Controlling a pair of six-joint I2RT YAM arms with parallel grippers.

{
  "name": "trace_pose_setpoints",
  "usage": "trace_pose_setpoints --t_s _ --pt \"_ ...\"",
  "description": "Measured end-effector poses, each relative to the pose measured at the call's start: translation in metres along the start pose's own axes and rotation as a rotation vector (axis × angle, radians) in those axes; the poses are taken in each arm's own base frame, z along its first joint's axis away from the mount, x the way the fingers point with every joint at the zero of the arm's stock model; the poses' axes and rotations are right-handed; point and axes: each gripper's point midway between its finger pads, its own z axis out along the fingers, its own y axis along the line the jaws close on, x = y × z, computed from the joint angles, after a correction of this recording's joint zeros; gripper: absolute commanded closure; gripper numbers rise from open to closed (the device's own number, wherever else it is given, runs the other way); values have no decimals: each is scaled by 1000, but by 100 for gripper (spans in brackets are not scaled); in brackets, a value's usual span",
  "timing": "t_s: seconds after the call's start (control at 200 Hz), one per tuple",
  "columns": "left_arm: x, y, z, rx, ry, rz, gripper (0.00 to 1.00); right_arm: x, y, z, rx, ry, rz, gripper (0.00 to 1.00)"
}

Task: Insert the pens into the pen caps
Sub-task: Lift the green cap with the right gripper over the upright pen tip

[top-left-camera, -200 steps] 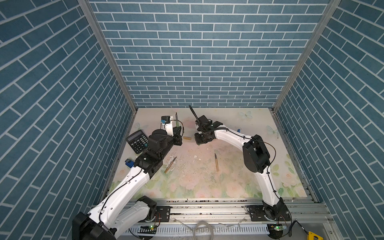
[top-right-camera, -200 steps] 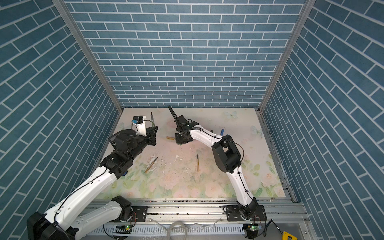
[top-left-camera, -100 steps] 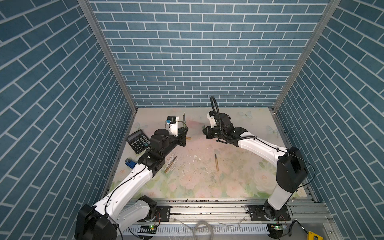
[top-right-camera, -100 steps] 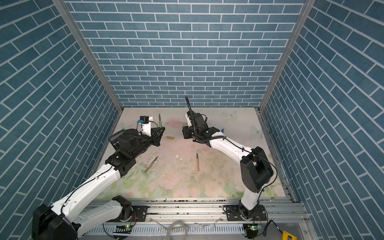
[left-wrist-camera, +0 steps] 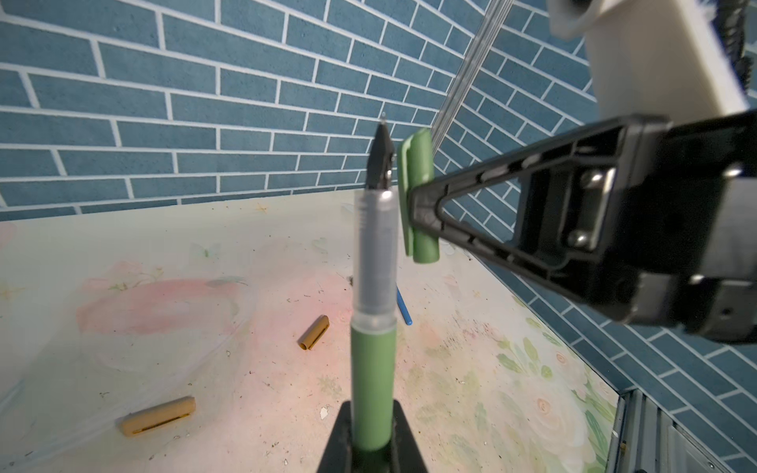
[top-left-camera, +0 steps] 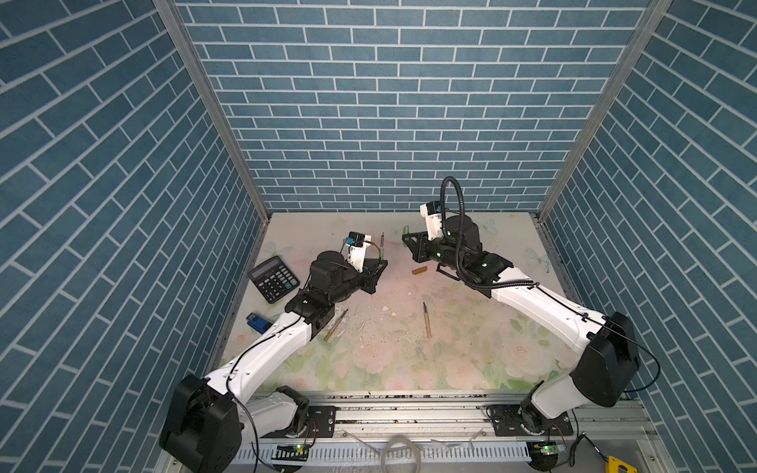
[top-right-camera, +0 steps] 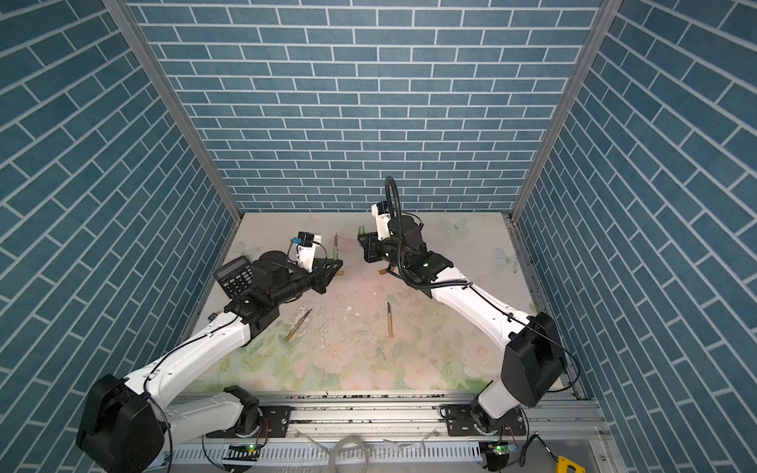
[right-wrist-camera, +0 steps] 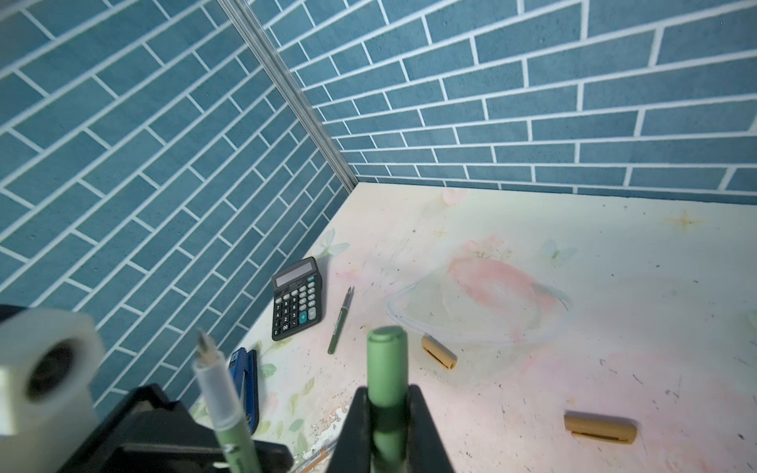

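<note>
Midair, left gripper [left-wrist-camera: 372, 426] clamps green pen [left-wrist-camera: 373, 360], right gripper [right-wrist-camera: 388, 409] clamps green cap [right-wrist-camera: 387, 356], calculator [top-left-camera: 273, 278] and seemingly stapler [top-left-camera: 257, 322] leftward.

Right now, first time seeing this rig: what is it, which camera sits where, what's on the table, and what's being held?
Two white robot arms on a front rail reach over a flowered table inside blue brick-patterned walls. Two pictures come from an overhead camera pair, nearly identical views; the other two come from a camera on each wrist. The left gripper is shut on a green pen, tip up. The right gripper is shut on a green cap. Pen and cap are close but apart, so not yet capped. Lying on the table: a calculator, a blue stapler, two tan pens, two tan caps and a second green pen.
</note>
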Motion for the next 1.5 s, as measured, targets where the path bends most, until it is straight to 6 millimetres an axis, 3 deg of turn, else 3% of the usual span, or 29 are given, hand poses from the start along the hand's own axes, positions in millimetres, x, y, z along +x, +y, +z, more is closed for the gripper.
trace_pose_setpoints --t_s 0.62,1.5 --pt "12 -25 14 114 67 -3 100 -37 31 -8 -127 -107 20 87" --pt "10 -27 14 114 66 -2 100 -31 42 -3 -177 -90 55 87"
